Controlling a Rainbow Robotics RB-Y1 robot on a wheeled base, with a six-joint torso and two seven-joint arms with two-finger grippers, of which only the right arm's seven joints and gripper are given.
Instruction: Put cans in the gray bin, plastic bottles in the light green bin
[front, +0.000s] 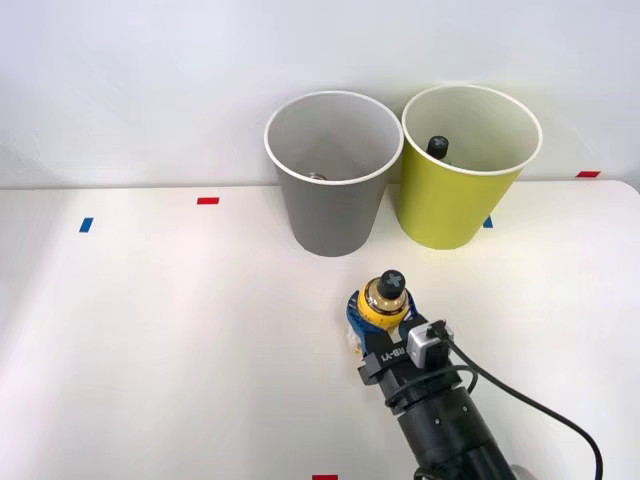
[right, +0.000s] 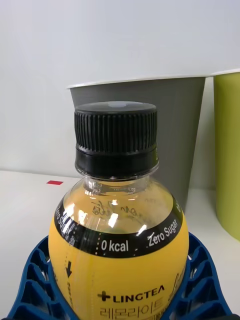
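Yellow bottle (right: 118, 250), wrist view: black band around shoulder reads "0 kcal" and "Zero Sugar" in white. Below band, black print "LINGTEA" preceded by plus sign; line of Korean characters beneath, cut off at edge. Black downward arrow with small vertical text at side of label, too small to read. White lettering on tool (front: 382, 322) mount, front view, illegible.

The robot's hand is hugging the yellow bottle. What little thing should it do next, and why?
Probably lift the yellow bottle straight up. The blue fingers of the gripper already hug both its sides, and it stands on the table below the rim of the green bin where another bottle already sits.
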